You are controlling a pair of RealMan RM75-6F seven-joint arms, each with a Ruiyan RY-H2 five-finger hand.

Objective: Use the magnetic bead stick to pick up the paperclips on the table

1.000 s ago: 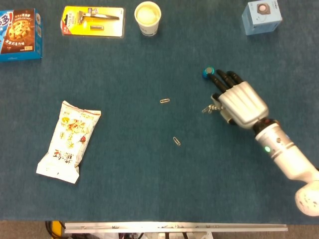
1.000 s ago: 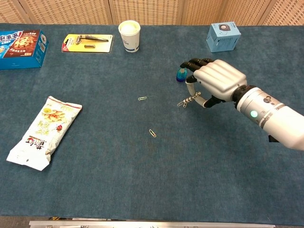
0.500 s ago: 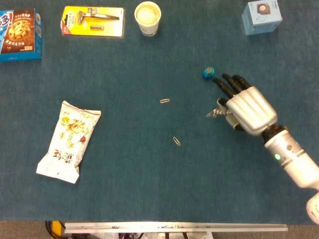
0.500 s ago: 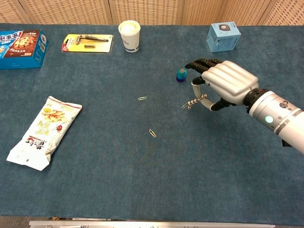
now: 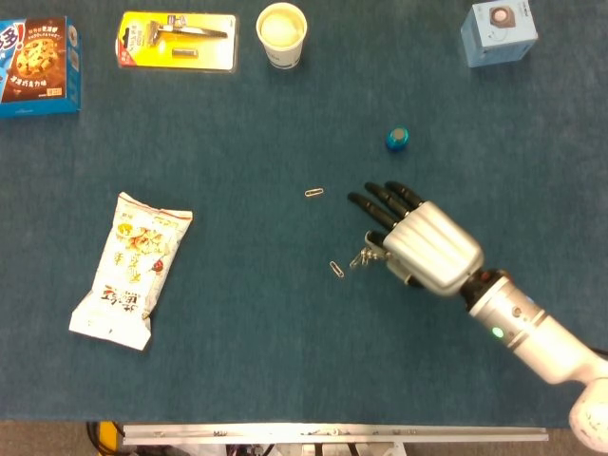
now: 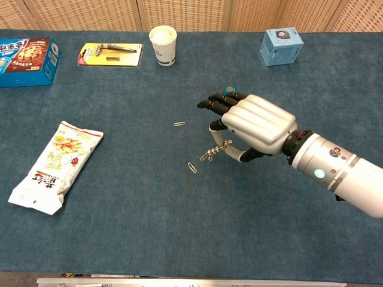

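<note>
My right hand hangs over the middle of the blue table, holding the magnetic bead stick, a short chain of silver beads, under its palm. The stick's free end points left and down, close to one paperclip; whether they touch I cannot tell. A second paperclip lies further back and left. My left hand is out of both views.
A small blue cap sits behind my right hand. A snack bag lies at the left. Along the far edge stand a cookie box, a razor pack, a paper cup and a light blue box.
My right hand has swung left and toward the near edge with the bead stick, away from the blue cap, bringing the stick's tip close to the nearer paperclip.
</note>
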